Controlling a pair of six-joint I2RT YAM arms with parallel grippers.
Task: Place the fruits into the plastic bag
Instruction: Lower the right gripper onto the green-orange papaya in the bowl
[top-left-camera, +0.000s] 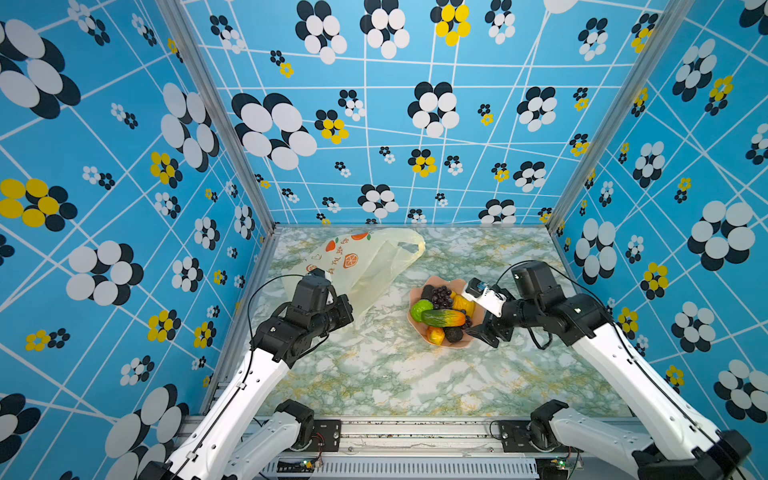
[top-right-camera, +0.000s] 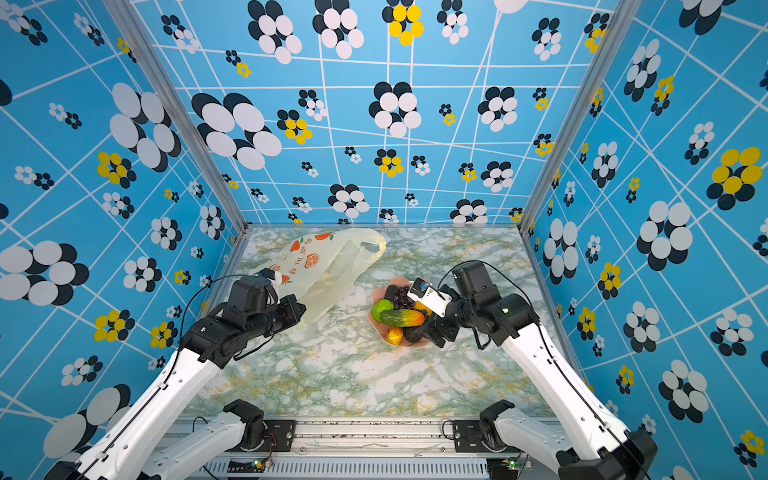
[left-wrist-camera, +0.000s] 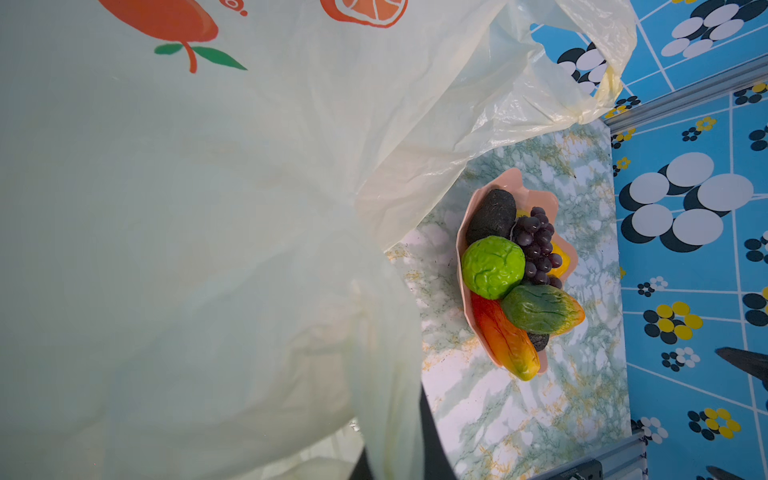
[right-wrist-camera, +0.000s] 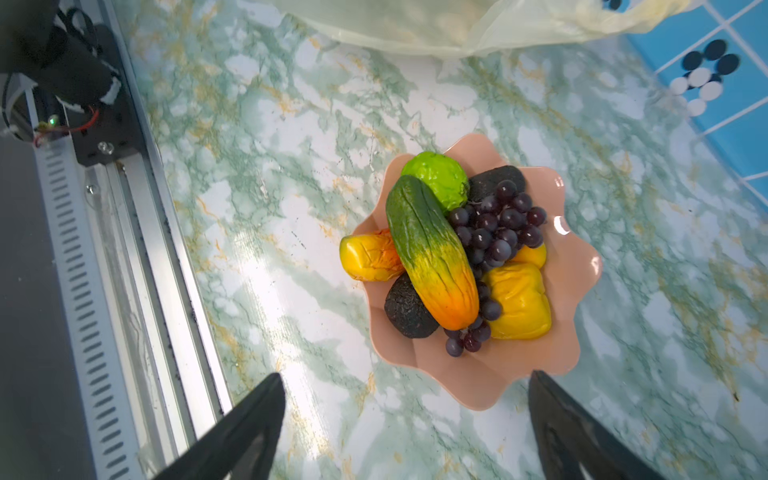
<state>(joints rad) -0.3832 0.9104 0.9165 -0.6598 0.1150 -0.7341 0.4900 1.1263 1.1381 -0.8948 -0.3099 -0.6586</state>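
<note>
The fruits are piled in the pink bowl, near the plastic bag pinched by the left gripper. The right gripper is spread wide; the topmost mango should be gripped across its width.

3 blue walls are enclosing the cell, each carrying white grid lines and black, white and yellow flower prints. 2 aluminium posts are framing the back corners. A green-and-white marbled tabletop is catching bright glare, and a metal rail is running along its near edge.
</note>
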